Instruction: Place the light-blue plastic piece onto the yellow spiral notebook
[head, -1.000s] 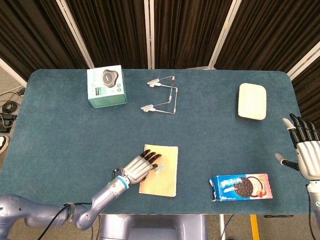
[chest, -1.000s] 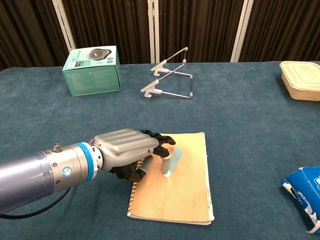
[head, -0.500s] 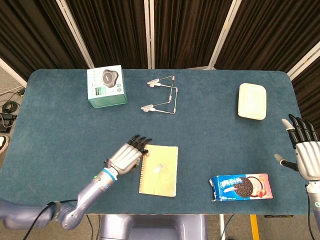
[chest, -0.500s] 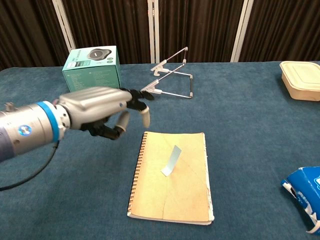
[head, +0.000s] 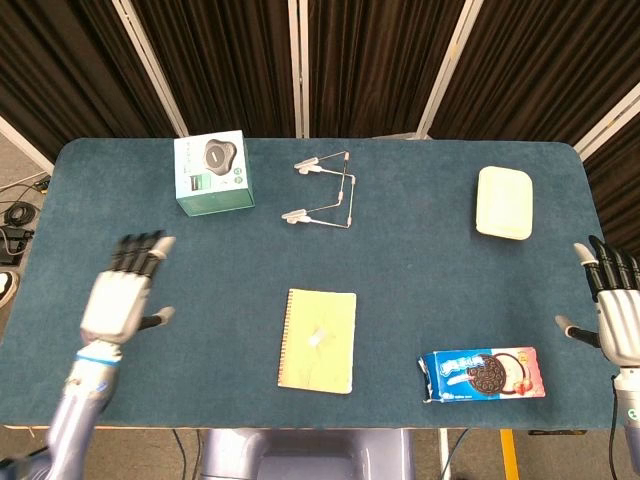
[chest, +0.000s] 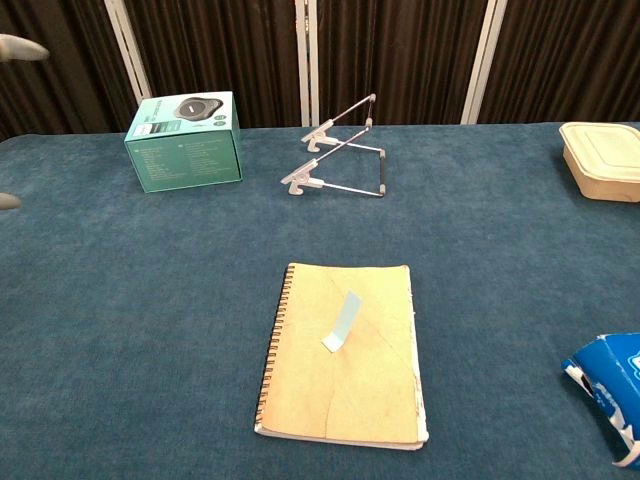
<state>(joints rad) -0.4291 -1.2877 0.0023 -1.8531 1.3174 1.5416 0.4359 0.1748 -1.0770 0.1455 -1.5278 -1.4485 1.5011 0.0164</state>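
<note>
Your left hand (head: 118, 297) spread and empty over the table's (head: 180, 260) left side, well apart from the yellow spiral notebook (head: 318, 340), light-blue plastic piece (head: 320, 338) lying on its cover, your right hand (head: 613, 312) open-fingered at the right edge.

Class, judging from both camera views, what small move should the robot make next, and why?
Probably none beyond resting the left hand: the light-blue plastic piece already lies on the yellow spiral notebook, and both the left and the right hand are open, away from it.
</note>
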